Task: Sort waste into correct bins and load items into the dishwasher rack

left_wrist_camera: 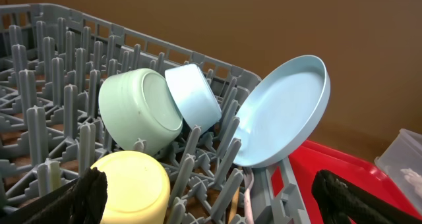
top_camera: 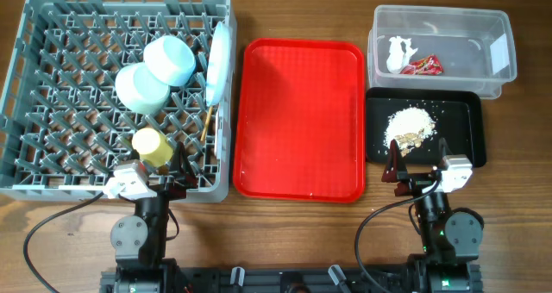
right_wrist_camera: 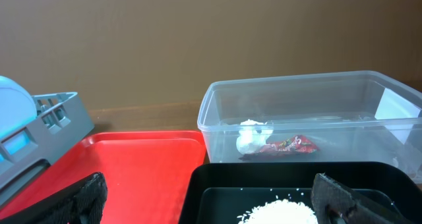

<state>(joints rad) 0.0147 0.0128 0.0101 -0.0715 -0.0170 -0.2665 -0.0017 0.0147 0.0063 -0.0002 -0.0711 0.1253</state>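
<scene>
Your left tool (left_wrist_camera: 208,190), right tool (right_wrist_camera: 208,192) apart, empty. Tissue (top_camera: 398,53), wrapper (top_camera: 424,65) in tub (top_camera: 440,14); crumbs (top_camera: 409,125) in black tray (top_camera: 463,131); bowls (top_camera: 169,60), cup (top_camera: 148,144), plate (top_camera: 221,65) in rack (top_camera: 69,95); fork unseen.

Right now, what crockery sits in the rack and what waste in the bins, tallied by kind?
Bowls: 2, light green bowl, pale blue bowl
Cups: 1, yellow cup
Plates: 1, pale plate
Waste in clear tub: 2, white tissue, red wrapper
Waste in black tray: 1, crumb heap
Total: 7
</scene>
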